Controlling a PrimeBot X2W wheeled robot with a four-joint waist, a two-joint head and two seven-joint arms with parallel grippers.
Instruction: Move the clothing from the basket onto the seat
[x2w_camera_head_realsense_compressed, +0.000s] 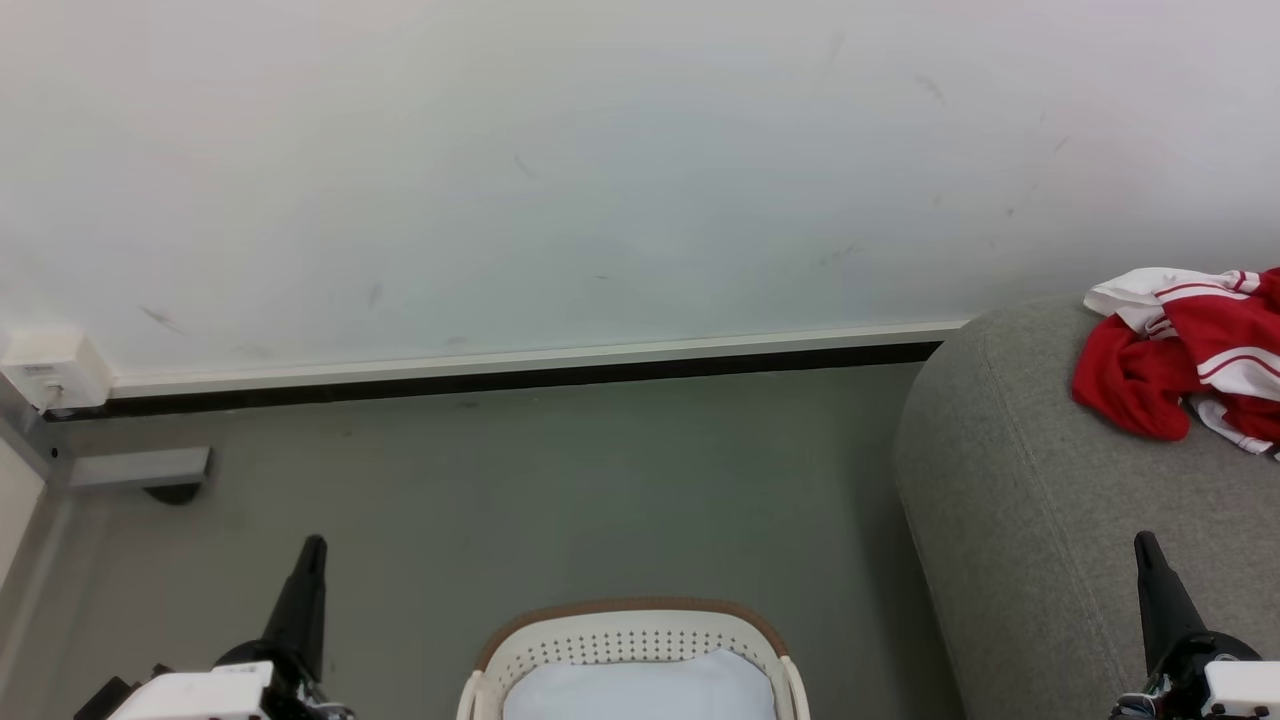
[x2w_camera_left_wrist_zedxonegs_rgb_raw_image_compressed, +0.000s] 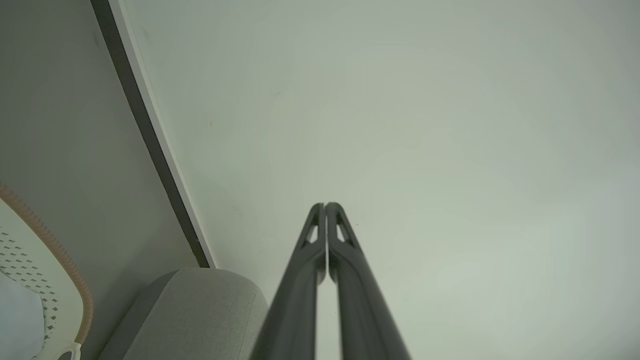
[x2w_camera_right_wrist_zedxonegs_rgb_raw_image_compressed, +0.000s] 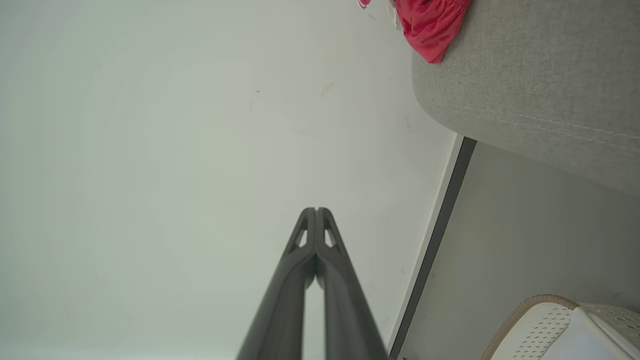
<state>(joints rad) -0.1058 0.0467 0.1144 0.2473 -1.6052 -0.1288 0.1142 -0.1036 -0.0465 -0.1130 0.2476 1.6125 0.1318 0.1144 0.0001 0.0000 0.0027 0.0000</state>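
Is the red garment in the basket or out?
Out: the red-and-white fabric garment lies crumpled on the grey upholstered seat.

the clothing (x2w_camera_head_realsense_compressed: 1190, 350) lies bunched on the seat (x2w_camera_head_realsense_compressed: 1010, 500), well apart from the basket (x2w_camera_head_realsense_compressed: 632, 632).

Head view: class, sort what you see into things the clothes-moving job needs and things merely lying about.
Job: bright red-and-white fabric garment; grey upholstered sofa seat; cream perforated plastic basket with brown rim.
Lying about: pale white-blue cloth in basket; white wall box.

Scuffed wall (x2w_camera_head_realsense_compressed: 600, 150) meets grey floor (x2w_camera_head_realsense_compressed: 560, 480) — white box (x2w_camera_head_realsense_compressed: 50, 368) at left, pale cloth (x2w_camera_head_realsense_compressed: 640, 692) below.
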